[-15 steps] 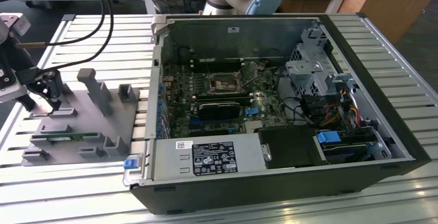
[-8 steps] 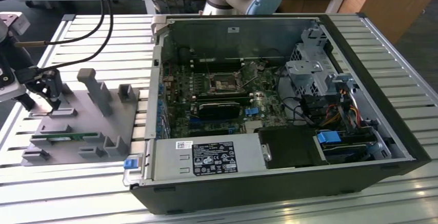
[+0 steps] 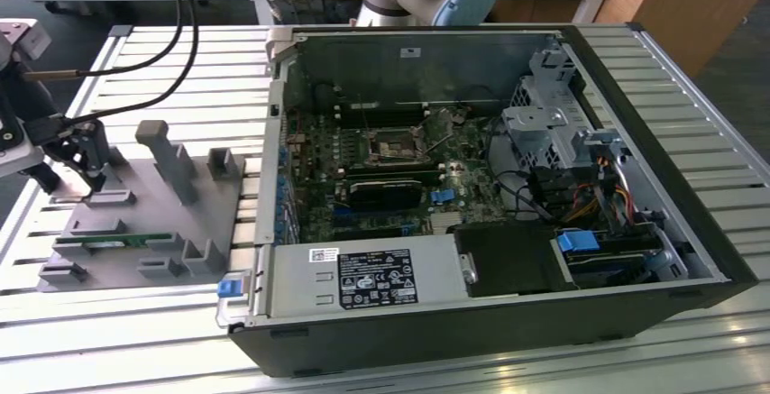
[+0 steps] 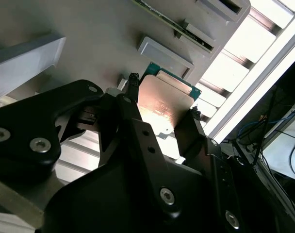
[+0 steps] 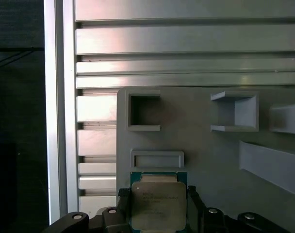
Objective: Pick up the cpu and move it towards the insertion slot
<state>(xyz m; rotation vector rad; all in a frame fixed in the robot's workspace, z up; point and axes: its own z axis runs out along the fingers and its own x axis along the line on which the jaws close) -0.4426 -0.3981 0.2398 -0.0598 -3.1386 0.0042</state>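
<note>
Your pincer (image 3: 70, 176) sits at the exterior view's left, over the grey fixture plate (image 3: 130, 170) on the slatted metal table (image 3: 157, 60). It holds the cpu (image 5: 158, 208) with its fingers wide apart. In both wrist views the black fingers (image 4: 130, 114) press against two opposite edges of the chip.

The insertion slot (image 3: 394, 149) lies well apart, on the board inside the open computer case (image 3: 673, 123), just beside a wider black block (image 3: 382, 193). Between chip and slot you have the fixture's upright grey posts (image 3: 169, 155) and the case's near side wall (image 3: 274, 123).

A green circuit strip (image 3: 118, 242) lies in a holder on the plate near the pincer.

The exterior view gives you the slot and the case, but I cannot make out the chip there. The first wrist view shows the silvery top with its green rim, and a low rectangular frame (image 5: 157, 159) just beyond it. The second wrist view shows the chip tilted, catching a warm reflection.
</note>
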